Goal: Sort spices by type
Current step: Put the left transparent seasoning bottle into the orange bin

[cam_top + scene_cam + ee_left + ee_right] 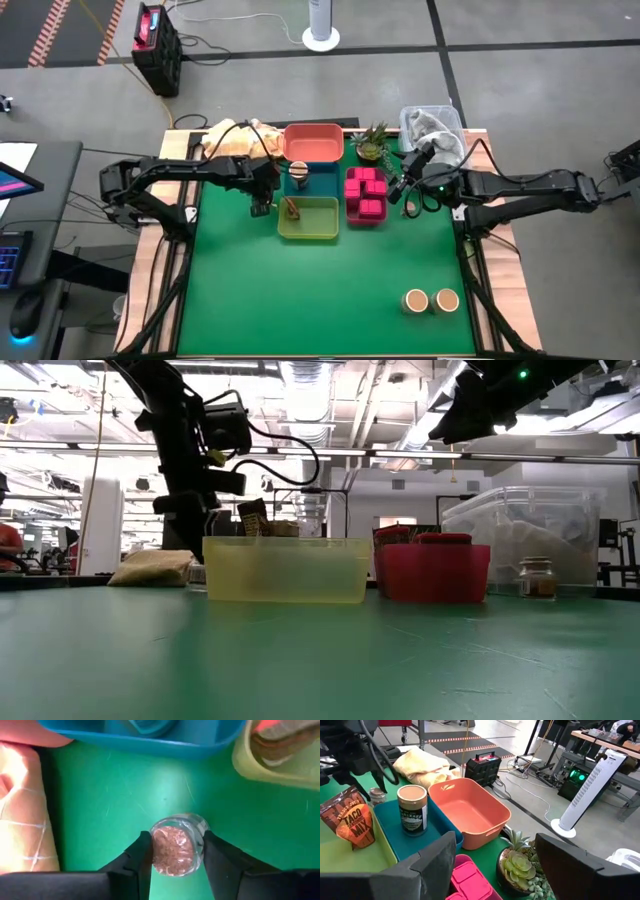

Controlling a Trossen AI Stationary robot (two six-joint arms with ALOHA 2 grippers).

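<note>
My left gripper [262, 205] is on the green mat just left of the yellow-green tray [325, 232], shut on a tiny clear jar of brown spice [173, 851]. My right gripper [402, 188] hangs open above the table, right of the pink boxes [366, 194] in their red tray. A tan-lidded jar [412, 809] stands in the blue tray [432, 837]. A taco mix packet [352, 822] leans in the yellow-green tray. Two tan-topped jars [431, 300] stand near the front right. Another tiny jar [537, 577] stands on the table at the right of the low view. My left gripper pinches the tiny jar by its clear side wall [200, 832], one finger [140, 857] on each side. The fingers come from above, pointing down, and the jar is upright between them. Whether its base stands on the mat, I cannot tell.
An empty salmon tray [313, 142] sits at the far edge, with a small succulent [372, 143] to its right. A clear plastic bin [433, 125] stands at the far right corner and a tan cloth bag [228, 138] at the far left. Green mat [300, 300] stretches across the front.
</note>
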